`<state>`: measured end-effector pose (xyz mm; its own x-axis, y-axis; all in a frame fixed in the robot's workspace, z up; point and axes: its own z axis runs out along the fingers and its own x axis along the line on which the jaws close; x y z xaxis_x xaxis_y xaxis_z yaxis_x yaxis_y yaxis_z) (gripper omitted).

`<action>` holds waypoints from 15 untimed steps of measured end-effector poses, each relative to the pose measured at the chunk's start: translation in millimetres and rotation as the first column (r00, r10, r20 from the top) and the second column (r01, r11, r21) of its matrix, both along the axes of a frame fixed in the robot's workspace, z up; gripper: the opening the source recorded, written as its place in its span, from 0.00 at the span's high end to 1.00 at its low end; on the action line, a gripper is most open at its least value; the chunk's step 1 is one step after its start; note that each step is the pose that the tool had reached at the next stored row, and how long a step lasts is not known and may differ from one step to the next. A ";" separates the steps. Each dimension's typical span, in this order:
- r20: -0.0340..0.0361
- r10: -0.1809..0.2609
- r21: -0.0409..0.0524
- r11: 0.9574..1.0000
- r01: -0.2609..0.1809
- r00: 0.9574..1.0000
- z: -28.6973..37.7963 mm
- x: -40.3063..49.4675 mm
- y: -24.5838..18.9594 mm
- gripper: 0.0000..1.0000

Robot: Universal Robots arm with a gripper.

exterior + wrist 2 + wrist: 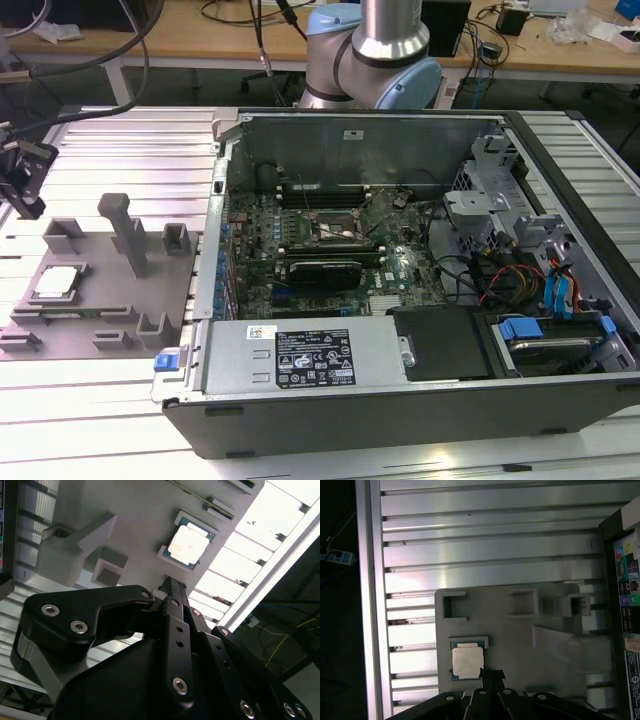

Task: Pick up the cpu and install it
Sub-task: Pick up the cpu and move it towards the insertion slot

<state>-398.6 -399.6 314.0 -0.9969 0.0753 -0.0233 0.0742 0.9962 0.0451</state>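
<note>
Now in hand: reaching for the cpu, which is not yet gripped.
Cpu: flat in its square nest on the grey fixture, well apart from the socket in the open case.
Gripper: pressed together and empty, poised near the chip's corner.
Doing it well: by my judgement, centre squarely over the chip, grip by the rim, keep it level.
Arm pose: wrist above the fixture at the exterior view's left, aimed downward.
</note>
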 end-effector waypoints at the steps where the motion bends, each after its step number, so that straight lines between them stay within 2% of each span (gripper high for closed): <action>1: 0.000 0.000 0.000 1.000 0.000 1.000 -0.6 -0.3 0.0 0.89; 15: 0.000 0.000 0.000 1.000 0.000 1.000 -10.4 -7.5 0.0 0.89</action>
